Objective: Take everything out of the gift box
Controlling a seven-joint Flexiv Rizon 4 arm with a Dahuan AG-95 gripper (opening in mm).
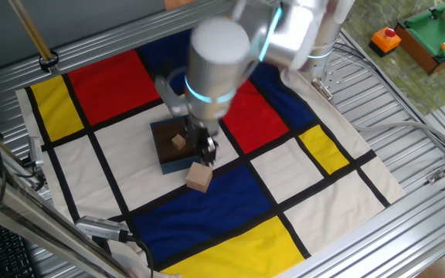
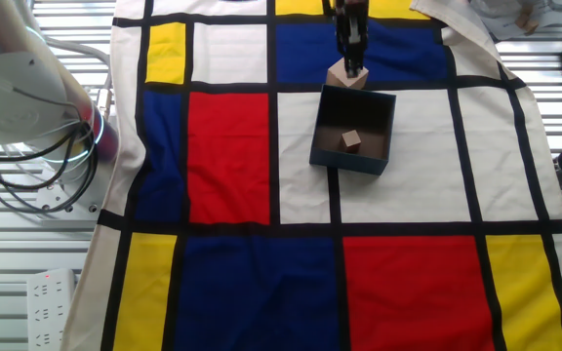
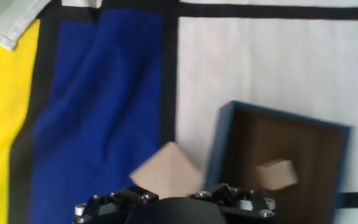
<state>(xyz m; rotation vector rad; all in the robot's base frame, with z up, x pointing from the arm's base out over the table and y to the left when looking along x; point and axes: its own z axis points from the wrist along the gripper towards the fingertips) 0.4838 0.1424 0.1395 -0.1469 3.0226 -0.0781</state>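
From one fixed view, my gripper (image 1: 205,147) hangs over the near edge of the small navy-blue square gift box (image 1: 168,158); the larger tan wooden cube (image 1: 199,177) lies outside on the checked cloth (image 1: 300,174), the much smaller tan cube (image 1: 178,141) inside. From the other fixed view, my fingers seem to reach down to the larger cube beside the box wall; whether they grip it I cannot tell. If I reach next for the small cube, I risk clipping the wall and shoving the box. In the hand view my fingertips are cut off, everything blurred.
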